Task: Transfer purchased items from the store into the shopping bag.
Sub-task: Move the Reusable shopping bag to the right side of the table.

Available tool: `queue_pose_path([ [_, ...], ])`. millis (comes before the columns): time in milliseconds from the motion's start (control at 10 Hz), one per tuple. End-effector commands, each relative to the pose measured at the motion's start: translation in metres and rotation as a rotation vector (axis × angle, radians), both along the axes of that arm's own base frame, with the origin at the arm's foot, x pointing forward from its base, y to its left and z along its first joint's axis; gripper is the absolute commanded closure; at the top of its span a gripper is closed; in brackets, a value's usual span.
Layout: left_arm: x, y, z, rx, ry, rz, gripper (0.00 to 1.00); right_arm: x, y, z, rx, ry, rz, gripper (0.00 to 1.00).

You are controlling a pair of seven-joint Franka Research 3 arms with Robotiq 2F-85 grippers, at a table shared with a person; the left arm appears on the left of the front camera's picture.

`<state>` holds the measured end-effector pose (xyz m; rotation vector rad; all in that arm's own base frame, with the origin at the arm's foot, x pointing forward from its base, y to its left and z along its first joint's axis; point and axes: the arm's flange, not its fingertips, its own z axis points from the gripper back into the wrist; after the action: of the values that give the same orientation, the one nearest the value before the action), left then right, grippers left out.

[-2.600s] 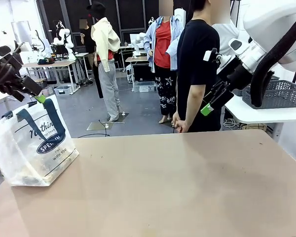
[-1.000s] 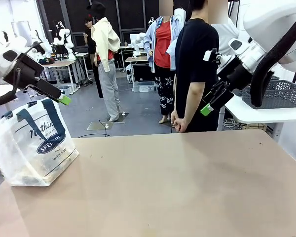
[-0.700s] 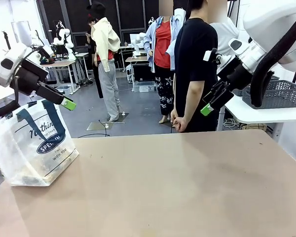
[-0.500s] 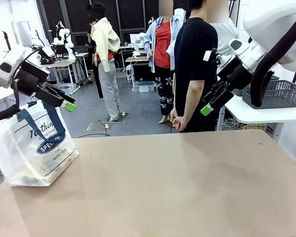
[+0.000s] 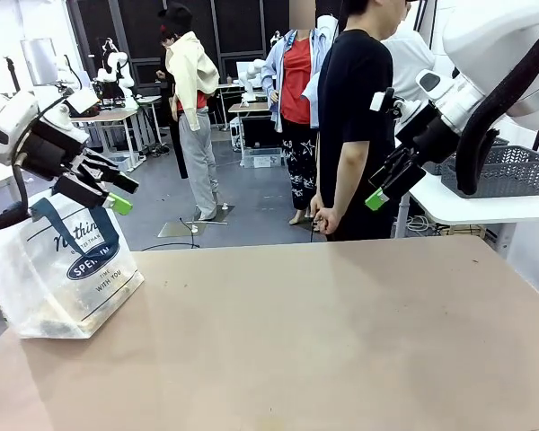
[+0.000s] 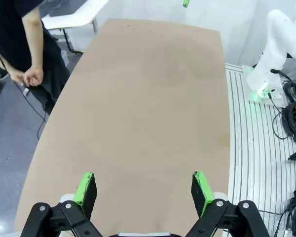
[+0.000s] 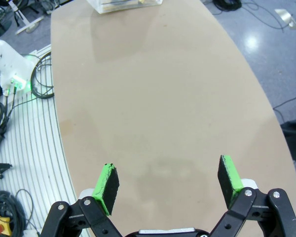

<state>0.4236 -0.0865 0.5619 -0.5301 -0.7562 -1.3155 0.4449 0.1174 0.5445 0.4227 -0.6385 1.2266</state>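
The shopping bag [image 5: 61, 269], translucent white with navy handles and an oval logo, stands at the table's left end; its base [image 7: 123, 4] also shows at the top of the right wrist view. Dim yellowish contents show through its lower wall, and I cannot tell which items they are. My left gripper [image 5: 121, 195] hovers just above the bag's top right corner, open and holding nothing [image 6: 143, 190]. High at the right, beside the person, my right gripper [image 5: 377, 193] is also open with nothing between its fingers [image 7: 168, 181].
A person in a black shirt [image 5: 355, 117] stands at the far edge with a hand [image 5: 323, 224] low. A dark grey mesh basket [image 5: 499, 171] sits on a white side table at the right. The brown tabletop [image 5: 323, 332] is bare. Cables [image 6: 293, 116] lie beside the table.
My left gripper swung right from beside the bag's handles, then settled slightly lower with its fingers spread toward the right. The right arm has stayed still.
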Motion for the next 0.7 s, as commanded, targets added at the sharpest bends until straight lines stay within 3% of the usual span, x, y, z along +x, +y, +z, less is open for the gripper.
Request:
queue_pose_path([
  [0, 0.0031, -0.0016, 0.0008, -0.009, 0.002, 0.023, 0.0, -0.0007, 0.0009, -0.0001, -0.014, 0.013, -0.012, 0.0],
  [600, 0.0031, -0.0016, 0.0008, -0.009, 0.002, 0.023, 0.0, -0.0007, 0.0009, -0.0001, -0.014, 0.013, -0.012, 0.0],
])
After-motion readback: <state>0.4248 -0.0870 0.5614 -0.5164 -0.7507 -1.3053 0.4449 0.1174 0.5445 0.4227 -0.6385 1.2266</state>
